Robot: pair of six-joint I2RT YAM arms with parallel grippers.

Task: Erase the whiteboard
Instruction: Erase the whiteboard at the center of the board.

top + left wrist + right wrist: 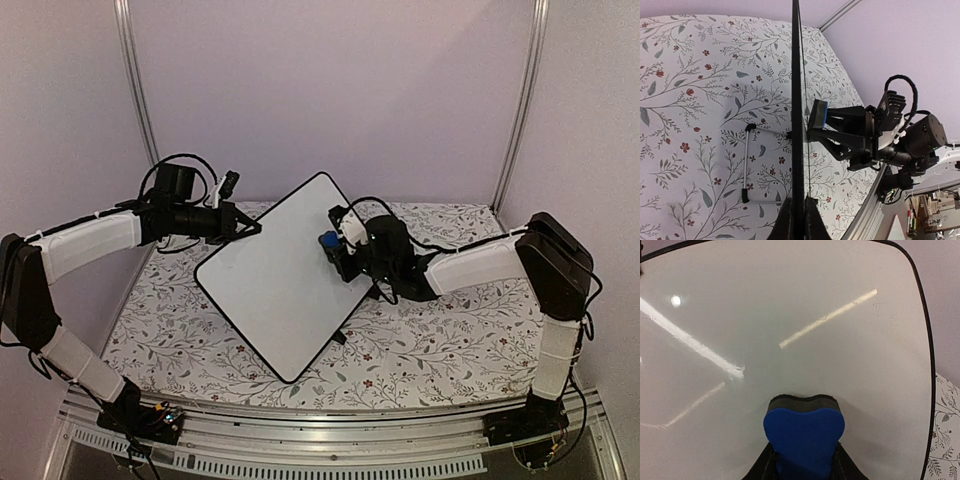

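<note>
The whiteboard (275, 280) stands tilted on the floral tabletop, its white face showing no writing. My left gripper (250, 228) is shut on the board's upper left rim; in the left wrist view the board's black edge (796, 100) runs straight up from between the closed fingertips (798, 210). My right gripper (333, 246) is shut on a blue eraser block (804, 437), whose dark felt side presses against the board face (790, 305) near its upper right edge. The left wrist view shows the eraser (818, 114) touching the board from the right.
A wire stand (746, 165) with black end caps props the board from behind. The tabletop carries a floral cloth (430, 340). An aluminium rail (330, 425) runs along the near edge, and purple walls close in the back and sides.
</note>
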